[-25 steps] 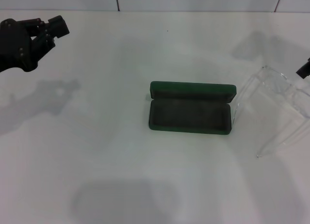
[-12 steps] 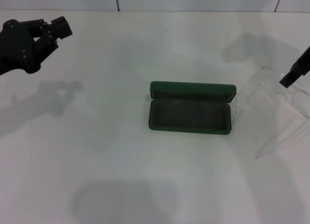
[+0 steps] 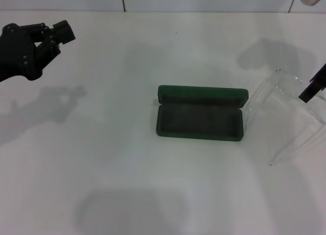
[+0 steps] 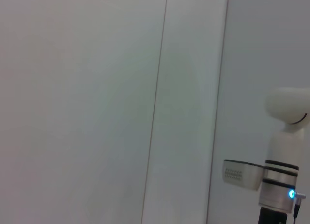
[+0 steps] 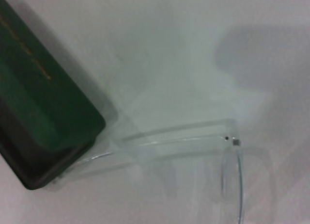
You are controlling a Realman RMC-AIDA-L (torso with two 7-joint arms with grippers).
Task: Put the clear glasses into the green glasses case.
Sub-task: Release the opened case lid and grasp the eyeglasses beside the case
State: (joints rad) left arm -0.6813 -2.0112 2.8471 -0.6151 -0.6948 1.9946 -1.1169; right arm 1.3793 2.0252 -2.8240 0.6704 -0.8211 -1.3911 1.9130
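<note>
Evidently we are reaching our right gripper [image 3: 313, 87] over the clear glasses [image 3: 288, 118], which are lying just right of the green glasses case [image 3: 199, 119], opened ready; whether its fingers are apart, we cannot tell. Our left gripper [image 3: 55, 34] is idling far left, fingers slightly apart.

You see the green glasses case [image 3: 199, 114] lying open at the table's middle, lid upright, dark lining showing; just right, the clear glasses [image 3: 290, 115] rest unfolded, temples toward you.
</note>
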